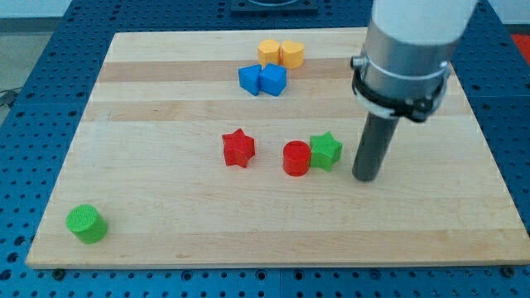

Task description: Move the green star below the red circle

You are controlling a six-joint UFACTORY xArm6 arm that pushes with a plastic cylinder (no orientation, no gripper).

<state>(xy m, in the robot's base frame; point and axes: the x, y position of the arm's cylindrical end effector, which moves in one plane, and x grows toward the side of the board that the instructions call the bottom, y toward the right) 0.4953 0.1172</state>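
Observation:
The green star [326,151] lies on the wooden board [166,215], touching the right side of the red circle [296,158]. My tip [365,177] rests on the board just to the right of the green star, a small gap between them. The rod hangs from the grey arm body at the view's top right.
A red star [238,148] lies left of the red circle. Two blue blocks [262,79] and two orange blocks [281,54] cluster near the view's top. A green cylinder [86,223] stands at the bottom left corner.

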